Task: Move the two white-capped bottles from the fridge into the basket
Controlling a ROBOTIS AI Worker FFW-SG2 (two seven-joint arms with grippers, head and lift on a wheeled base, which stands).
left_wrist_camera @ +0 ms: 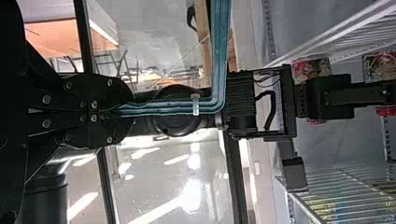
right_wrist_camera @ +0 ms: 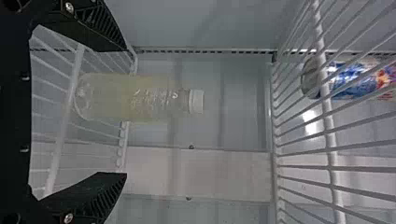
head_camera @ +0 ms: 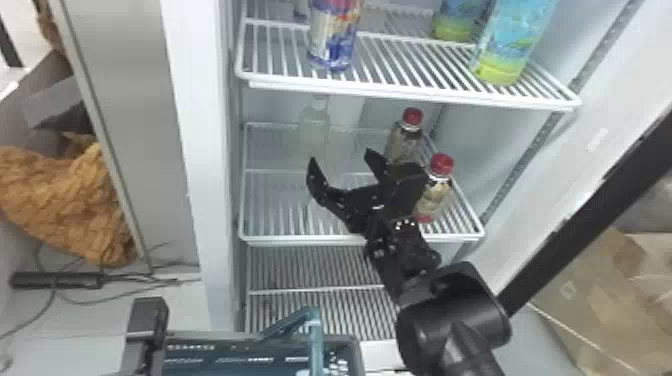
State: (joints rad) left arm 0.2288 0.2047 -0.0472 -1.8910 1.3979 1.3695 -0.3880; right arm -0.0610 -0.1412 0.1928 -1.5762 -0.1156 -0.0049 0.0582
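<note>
Centring comes first: shift the right claw [right_wrist_camera: 123, 112], fingers spread and empty, slightly left until the white-capped bottle [right_wrist_camera: 140, 98], upright on the shelf [head_camera: 300, 241] ahead, lies midway between them. Advance level, then close on the body (a finger touching off-centre could topple it). Red-capped bottles [head_camera: 435, 192] stand to that claw's right; the upper shelf [head_camera: 405, 94] above limits lift. Left claw [left_wrist_camera: 123, 111] is clamped on the handle [left_wrist_camera: 163, 109] of the basket [head_camera: 358, 350].
</note>
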